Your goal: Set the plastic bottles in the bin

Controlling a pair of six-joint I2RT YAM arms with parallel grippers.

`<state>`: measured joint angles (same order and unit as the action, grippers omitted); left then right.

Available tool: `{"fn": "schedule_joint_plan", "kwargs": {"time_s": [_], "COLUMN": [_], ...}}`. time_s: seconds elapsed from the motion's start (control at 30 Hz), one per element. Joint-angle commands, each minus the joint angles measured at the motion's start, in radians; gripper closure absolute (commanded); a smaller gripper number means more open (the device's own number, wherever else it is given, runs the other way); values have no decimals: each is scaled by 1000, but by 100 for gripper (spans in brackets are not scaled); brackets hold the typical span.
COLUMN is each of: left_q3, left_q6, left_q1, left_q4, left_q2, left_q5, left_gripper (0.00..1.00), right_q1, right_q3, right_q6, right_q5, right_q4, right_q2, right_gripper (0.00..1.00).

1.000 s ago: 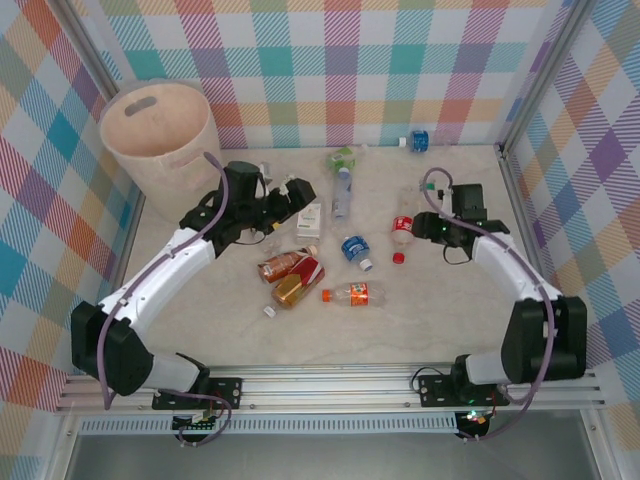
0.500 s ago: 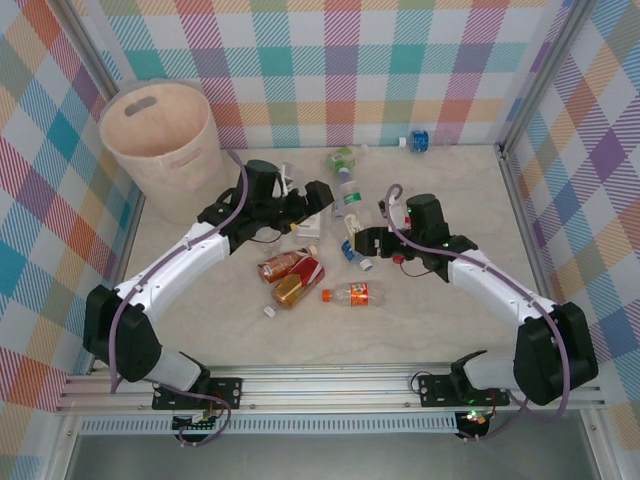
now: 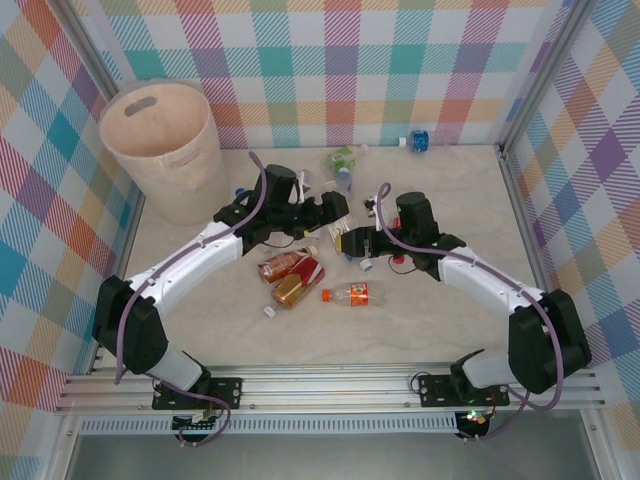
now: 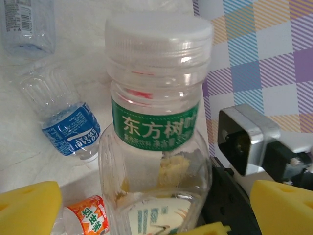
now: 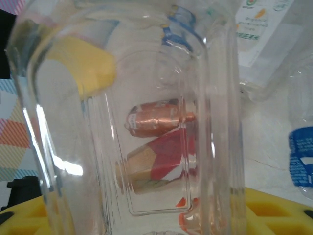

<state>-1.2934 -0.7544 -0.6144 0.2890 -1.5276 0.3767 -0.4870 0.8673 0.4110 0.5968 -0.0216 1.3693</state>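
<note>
My right gripper [image 3: 352, 242] is shut on a clear plastic bottle [image 4: 156, 122] with a green label and a white cap, and holds it above the table's middle. That bottle [image 5: 146, 122] takes up most of the right wrist view. My left gripper [image 3: 335, 210] meets it from the left. It stands open, with one yellow pad [image 4: 29, 208] on each side of the bottle's body and apart from it. The beige bin [image 3: 160, 140] stands at the far left corner. On the table lie two red-brown bottles [image 3: 292, 276], an orange-labelled bottle [image 3: 350, 294] and a blue-labelled bottle [image 4: 71, 129].
A green bottle [image 3: 342, 158] and a blue-capped bottle [image 3: 417, 140] lie near the back wall. A red cap [image 3: 398, 262] and a white cap [image 3: 268, 312] sit on bottles lying on the table. Checked walls close in the left, back and right sides.
My right arm has swung left from the right side, carrying the clear bottle to the middle. My left arm has reached right until its open pads flank that bottle.
</note>
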Motion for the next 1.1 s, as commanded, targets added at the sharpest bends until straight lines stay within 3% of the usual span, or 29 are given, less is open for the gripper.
{"fn": "schedule_joint_plan", "kwargs": {"time_s": [0.0,0.53,0.73,0.83,1.07], "left_q3": [-29,-60,-47,-57,-116], "left_q6": [12,39,11,12,68], "left_q1": [-16,-27,-26,-21,3], "left_q4": [13,117,85,97,226], "left_q2": [-18,-39,-31,-23,34], "left_q5": [21,-90,-117,-148,-359], "left_gripper": [5,41,45,45,45], "right_q1": [-18,-39,-40,-40,-40], "right_q3": [38,162,159,171,136], "right_q6": [3,-42,-31,-43,-85], "right_q5": [68,86,89,78,-5], "right_q4": [-87,69,61,100,102], "right_q2": [2,48,47,41,-40], "right_gripper": [49,44,30,15,6]}}
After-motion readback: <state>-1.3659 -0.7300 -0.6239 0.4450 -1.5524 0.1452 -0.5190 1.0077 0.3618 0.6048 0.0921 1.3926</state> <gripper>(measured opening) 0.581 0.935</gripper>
